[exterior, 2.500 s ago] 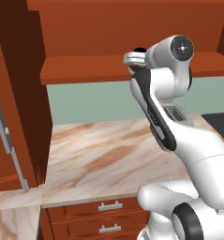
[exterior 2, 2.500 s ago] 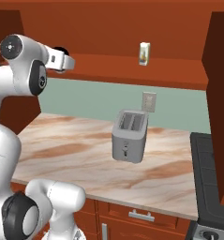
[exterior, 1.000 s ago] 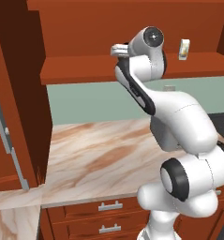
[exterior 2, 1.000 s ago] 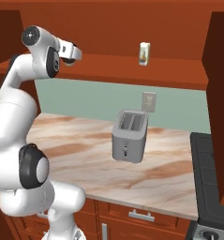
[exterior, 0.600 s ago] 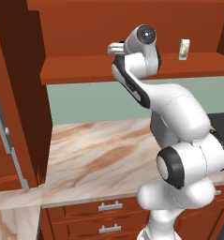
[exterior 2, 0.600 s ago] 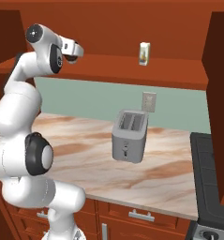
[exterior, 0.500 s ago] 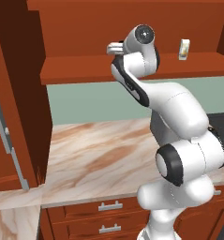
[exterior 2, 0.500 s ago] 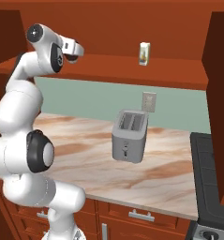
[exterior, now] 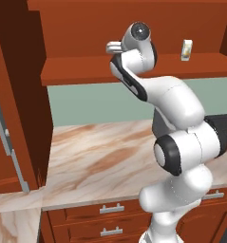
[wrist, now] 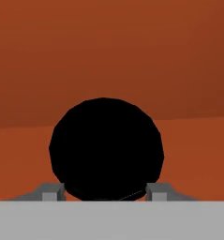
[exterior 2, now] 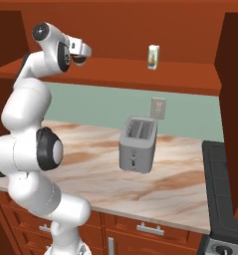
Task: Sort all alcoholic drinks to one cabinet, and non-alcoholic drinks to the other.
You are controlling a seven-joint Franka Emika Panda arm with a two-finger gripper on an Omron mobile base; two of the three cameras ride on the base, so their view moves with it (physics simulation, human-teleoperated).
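Kitchen: marble counter (exterior 2: 180, 184), toaster (exterior 2: 137, 145), wood cabinets (exterior: 134, 28).

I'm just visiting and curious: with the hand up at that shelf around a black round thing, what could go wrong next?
1. The gripper has its tips on either side of the black-lidded cup. I cannot tell if they grip it firmly, so it might slip or tip.
2. This happens high up at the cabinet shelf, above the marble counter, so a dropped cup would likely fall and spill.
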